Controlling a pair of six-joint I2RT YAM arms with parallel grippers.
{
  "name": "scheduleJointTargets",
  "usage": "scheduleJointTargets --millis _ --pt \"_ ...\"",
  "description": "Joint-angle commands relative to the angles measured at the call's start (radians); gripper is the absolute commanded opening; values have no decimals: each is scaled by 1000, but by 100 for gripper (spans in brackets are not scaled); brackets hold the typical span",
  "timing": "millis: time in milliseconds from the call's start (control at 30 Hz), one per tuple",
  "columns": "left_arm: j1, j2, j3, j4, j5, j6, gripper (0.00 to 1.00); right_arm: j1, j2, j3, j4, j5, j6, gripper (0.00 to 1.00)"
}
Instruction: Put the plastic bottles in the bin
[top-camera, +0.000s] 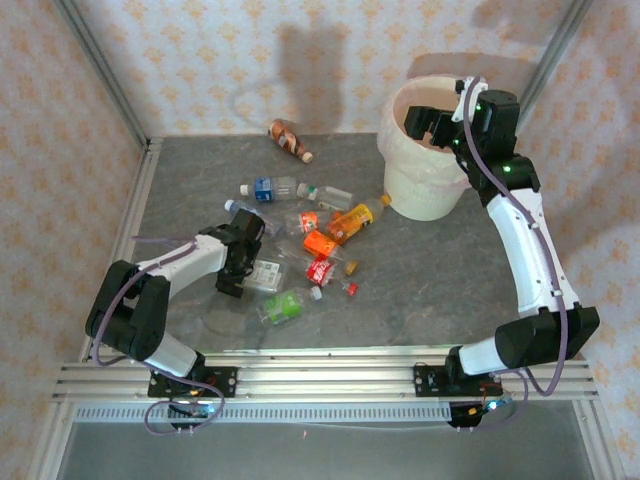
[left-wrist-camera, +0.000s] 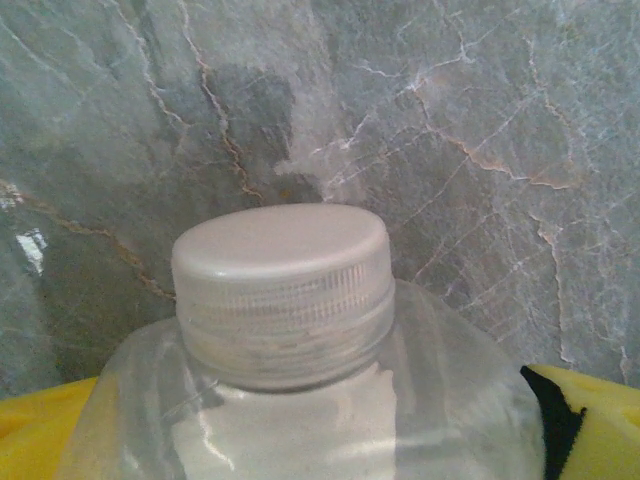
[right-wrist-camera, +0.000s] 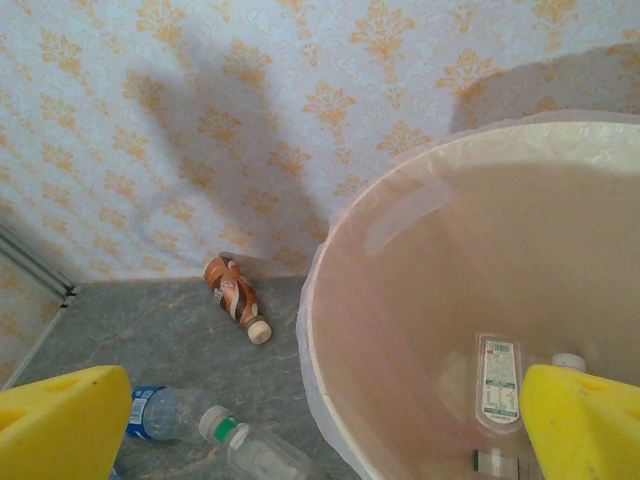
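Note:
Several plastic bottles lie scattered mid-table, among them an orange one (top-camera: 350, 222), a red-labelled one (top-camera: 322, 270) and a green one (top-camera: 285, 305). My left gripper (top-camera: 240, 262) is low over a clear bottle (top-camera: 264, 275). In the left wrist view that bottle's white cap (left-wrist-camera: 280, 280) points away, and its shoulders sit between my wide-open yellow fingers (left-wrist-camera: 600, 425). My right gripper (top-camera: 432, 122) hovers open and holding nothing over the cream bin (top-camera: 425, 190). A clear bottle (right-wrist-camera: 498, 385) lies inside the bin (right-wrist-camera: 420, 300).
A brown bottle (top-camera: 288, 139) lies apart by the back wall, left of the bin. A blue-labelled bottle (top-camera: 270, 187) and a green-ringed clear one (top-camera: 325, 194) lie behind the pile. Patterned walls close the table's left, back and right sides.

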Motion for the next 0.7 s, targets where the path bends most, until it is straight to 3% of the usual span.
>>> scheduleJointTargets --millis 0,333,533,667 --pt "-6 19 3 31 -9 0 98 2 -33 -2 -8 -24 -27 100" --pt "-6 -24 -29 65 -50 52 84 3 -45 -1 -24 -36 -31 100" --pt "-2 -134 -37 30 -166 115 75 3 -57 -16 -8 -93 -24 99" --pt "-2 -231 -9 18 -253 249 71 3 -58 -26 6 -98 -9 99"
